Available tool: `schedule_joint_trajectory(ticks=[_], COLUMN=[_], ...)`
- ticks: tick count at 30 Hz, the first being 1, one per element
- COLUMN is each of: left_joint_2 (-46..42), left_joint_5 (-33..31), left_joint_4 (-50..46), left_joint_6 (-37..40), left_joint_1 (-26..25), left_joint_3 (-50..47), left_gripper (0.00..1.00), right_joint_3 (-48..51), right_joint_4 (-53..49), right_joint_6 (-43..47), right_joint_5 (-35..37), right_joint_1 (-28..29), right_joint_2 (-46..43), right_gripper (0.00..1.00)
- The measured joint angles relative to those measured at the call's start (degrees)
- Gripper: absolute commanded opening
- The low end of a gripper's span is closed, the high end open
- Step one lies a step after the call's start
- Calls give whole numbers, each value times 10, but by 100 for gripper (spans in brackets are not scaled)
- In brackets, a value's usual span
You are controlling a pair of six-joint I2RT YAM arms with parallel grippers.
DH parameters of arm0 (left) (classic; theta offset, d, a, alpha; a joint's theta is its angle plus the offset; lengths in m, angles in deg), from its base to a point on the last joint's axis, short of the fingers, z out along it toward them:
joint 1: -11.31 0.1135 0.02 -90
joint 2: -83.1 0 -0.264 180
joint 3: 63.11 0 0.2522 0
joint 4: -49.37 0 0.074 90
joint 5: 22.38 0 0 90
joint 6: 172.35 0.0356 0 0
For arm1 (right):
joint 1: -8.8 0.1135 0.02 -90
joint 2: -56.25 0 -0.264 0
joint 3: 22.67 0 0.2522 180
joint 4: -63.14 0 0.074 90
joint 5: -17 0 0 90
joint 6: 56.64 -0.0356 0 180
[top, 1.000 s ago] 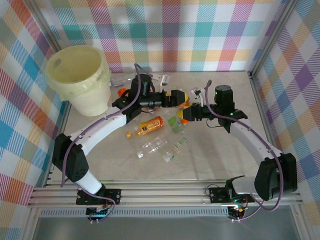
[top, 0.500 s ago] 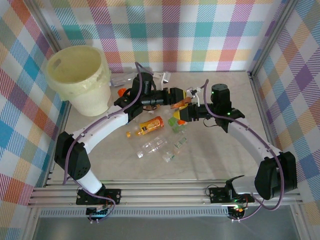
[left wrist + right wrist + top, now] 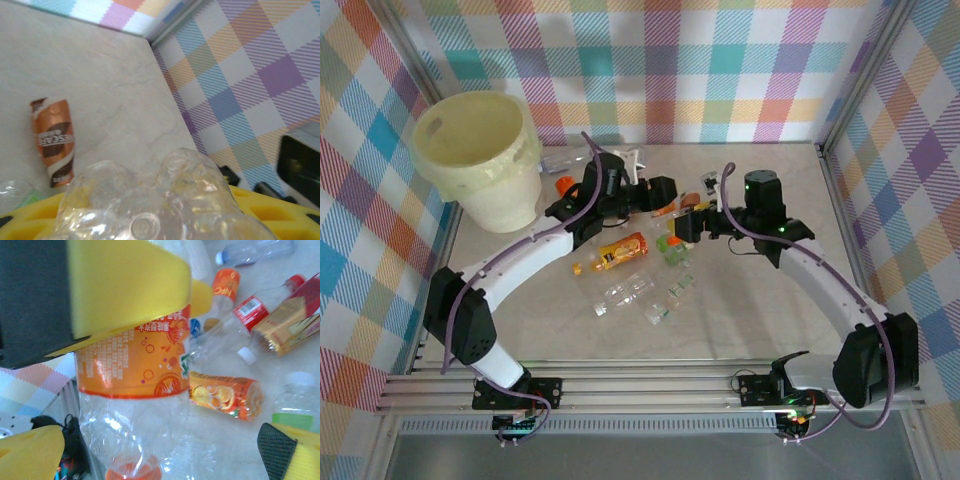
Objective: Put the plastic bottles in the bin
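Note:
My left gripper (image 3: 663,200) is shut on a clear bottle with an orange label (image 3: 135,360) and holds it above the table. Its yellow pad (image 3: 125,285) presses the label, and the bottle's clear base (image 3: 145,200) sits between the pads (image 3: 270,210). My right gripper (image 3: 684,227) stands open just right of it, and the bottle's orange-capped neck (image 3: 132,472) hangs between its spread fingers (image 3: 30,455). More bottles lie below: an orange one (image 3: 620,250), a clear one (image 3: 625,290) and a green-labelled one (image 3: 670,245). The cream bin (image 3: 495,190) stands at the far left.
A brown Nescafe bottle (image 3: 52,145) lies on the table beyond the left gripper. A clear bottle (image 3: 560,160) and an orange-labelled one (image 3: 563,183) lie to the right of the bin. Checked walls close the back and both sides.
My left gripper has drawn back to the left with the orange-labelled bottle. The right gripper has stayed roughly where it was.

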Motion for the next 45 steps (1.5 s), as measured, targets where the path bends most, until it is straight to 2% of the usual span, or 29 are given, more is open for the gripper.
schedule_joint_trajectory(ticks=[8, 14, 21, 29, 35, 45], left_joint_2=[-50, -57, -69, -77, -77, -32], left_joint_5=[-144, -275, -429, -582, -623, -588], left_joint_4=[-77, -191, -295, -336, -322, -239], left_joint_6=[26, 66, 132, 247, 330, 391], left_joint_1=[0, 0, 3, 19, 85, 242], left_joint_3=[-1, 28, 81, 152, 209, 296], left_gripper=[45, 45, 44, 44, 44, 44], right_joint_3=[10, 27, 47, 51, 53, 53], right_joint_4=[-1, 1, 9, 19, 26, 24], right_joint_6=[-1, -10, -13, -9, -9, -9], right_joint_5=[129, 213, 290, 332, 332, 338], right_joint_1=[0, 0, 0, 0, 0, 0], right_joint_2=[-52, -60, -78, -94, -110, -138], right_gripper=[100, 100, 100, 100, 100, 100])
